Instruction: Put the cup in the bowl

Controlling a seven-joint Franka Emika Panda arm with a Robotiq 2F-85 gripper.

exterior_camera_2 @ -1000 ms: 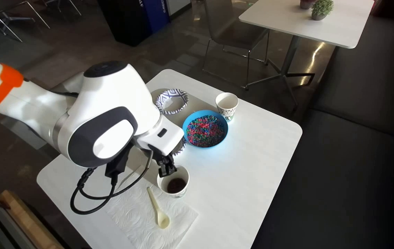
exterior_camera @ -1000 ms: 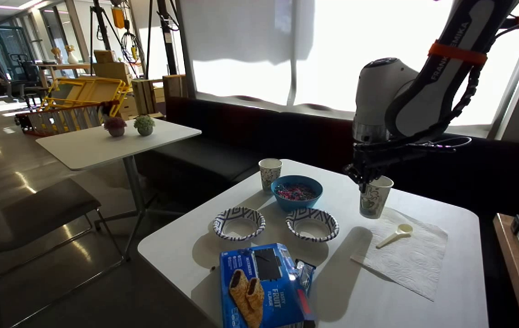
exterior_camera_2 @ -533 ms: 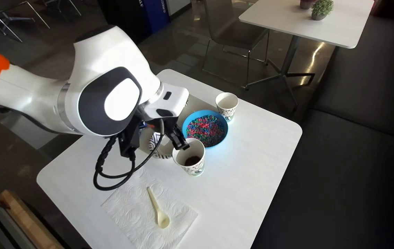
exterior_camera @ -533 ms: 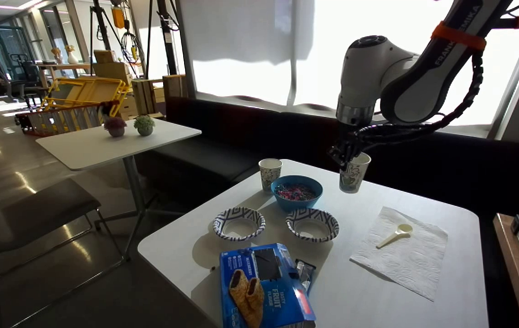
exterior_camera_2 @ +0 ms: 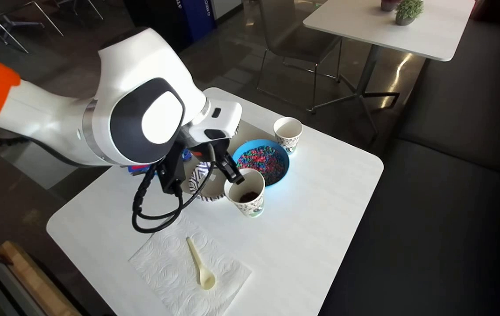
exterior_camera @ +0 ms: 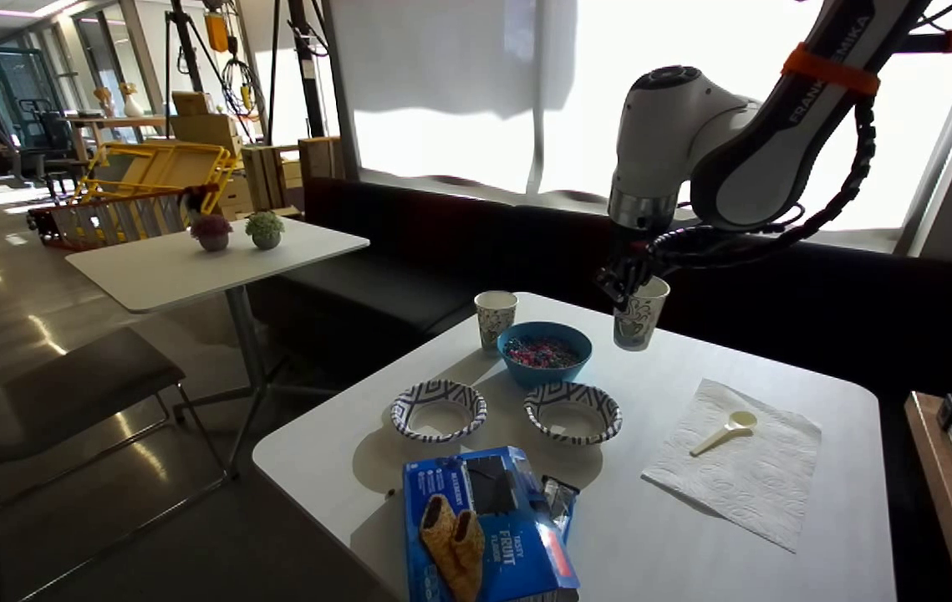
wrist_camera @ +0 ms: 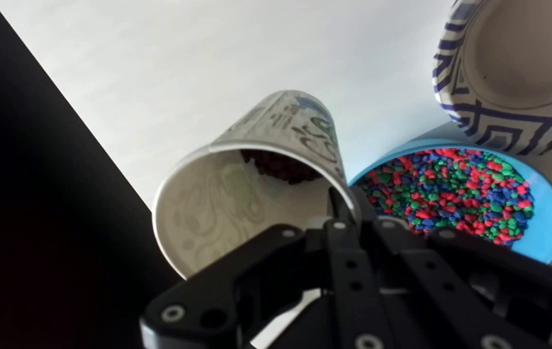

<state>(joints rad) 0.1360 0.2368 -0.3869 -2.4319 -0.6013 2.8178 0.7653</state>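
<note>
A black two-fingered gripper (wrist_camera: 352, 209), its fingers nearly together on the thin wall, pinches the rim of a white tapered paper cup (wrist_camera: 229, 203). The cup is held near the round blue bowl (wrist_camera: 547, 223), outside it. The wrist view resolves the cup's contents into dark red grains (wrist_camera: 283, 167), merely a dark patch in an exterior view. Only the exterior views show the pale yellow spoon (exterior_camera_2: 199, 263) on a white paper towel (exterior_camera_2: 162, 259), across the gripper from the bowl.

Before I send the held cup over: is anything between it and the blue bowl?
Nothing visible stands between the cup in the gripper and the blue bowl; only the bowl's own wall may need clearing. A patterned dish sits beside the bowl, off that path.
</note>
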